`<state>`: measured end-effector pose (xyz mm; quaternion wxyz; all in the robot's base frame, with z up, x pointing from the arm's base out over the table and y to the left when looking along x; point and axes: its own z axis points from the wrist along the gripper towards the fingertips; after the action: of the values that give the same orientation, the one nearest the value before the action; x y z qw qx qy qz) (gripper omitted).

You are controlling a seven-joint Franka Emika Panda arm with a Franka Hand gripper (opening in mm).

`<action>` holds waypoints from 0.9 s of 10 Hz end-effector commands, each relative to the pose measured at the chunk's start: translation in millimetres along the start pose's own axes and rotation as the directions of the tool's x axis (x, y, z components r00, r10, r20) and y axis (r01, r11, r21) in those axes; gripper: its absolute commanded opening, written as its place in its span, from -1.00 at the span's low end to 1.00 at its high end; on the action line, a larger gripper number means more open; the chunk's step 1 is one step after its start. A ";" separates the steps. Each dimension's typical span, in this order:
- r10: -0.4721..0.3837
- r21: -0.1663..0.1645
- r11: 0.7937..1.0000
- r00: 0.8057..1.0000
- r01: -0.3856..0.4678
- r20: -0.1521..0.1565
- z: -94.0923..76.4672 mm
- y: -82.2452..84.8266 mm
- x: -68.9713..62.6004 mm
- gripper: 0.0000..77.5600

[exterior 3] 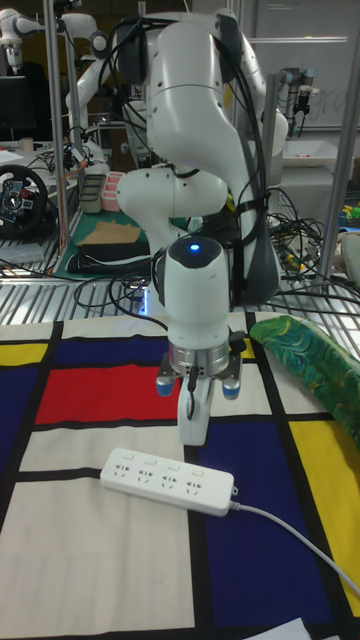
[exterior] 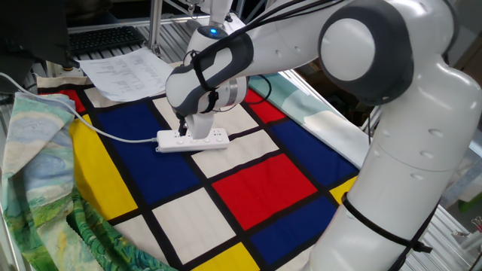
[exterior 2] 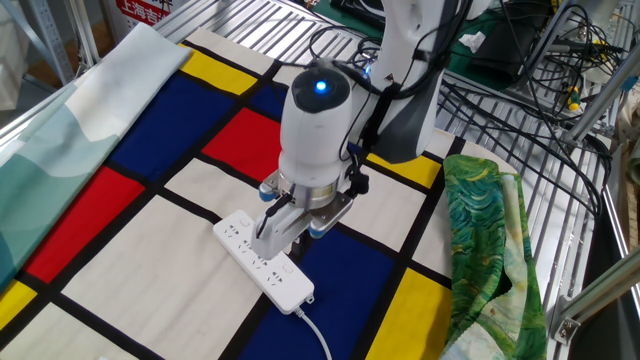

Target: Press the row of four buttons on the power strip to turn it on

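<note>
The white power strip (exterior: 193,140) (exterior 2: 264,261) (exterior 3: 168,481) lies on the blue, red, yellow and white patterned cloth (exterior: 263,181). Its small buttons (exterior: 206,136) run along the top face, and some are hidden behind the fingers. My gripper (exterior: 182,132) (exterior 2: 263,244) (exterior 3: 192,436) points straight down. Its fingers are shut together, and the tips are a little above the strip near its middle. It holds nothing. The thin white cord (exterior: 113,134) (exterior 3: 290,532) trails away from one end.
Printed paper sheets (exterior: 124,71) lie at the cloth's far corner. A green patterned fabric (exterior: 38,181) (exterior 2: 490,240) is bunched along one side. A pale teal cloth (exterior: 320,117) (exterior 2: 70,125) lies along the opposite side. Cables (exterior 2: 540,70) cover the wire rack nearby.
</note>
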<state>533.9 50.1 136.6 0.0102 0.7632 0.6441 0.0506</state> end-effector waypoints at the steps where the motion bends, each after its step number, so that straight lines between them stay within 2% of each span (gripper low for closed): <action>1: 0.038 -0.004 0.999 0.999 -0.038 0.000 1.9 1.5 -0.3 -1.00; 2: 0.039 -0.003 0.999 0.999 -0.039 0.000 2.3 1.4 -0.4 1.00; 9: 0.039 -0.003 0.999 0.999 -0.039 0.000 2.3 1.4 -0.4 1.00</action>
<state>534.5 49.8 134.3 0.0100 0.7730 0.6323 0.0507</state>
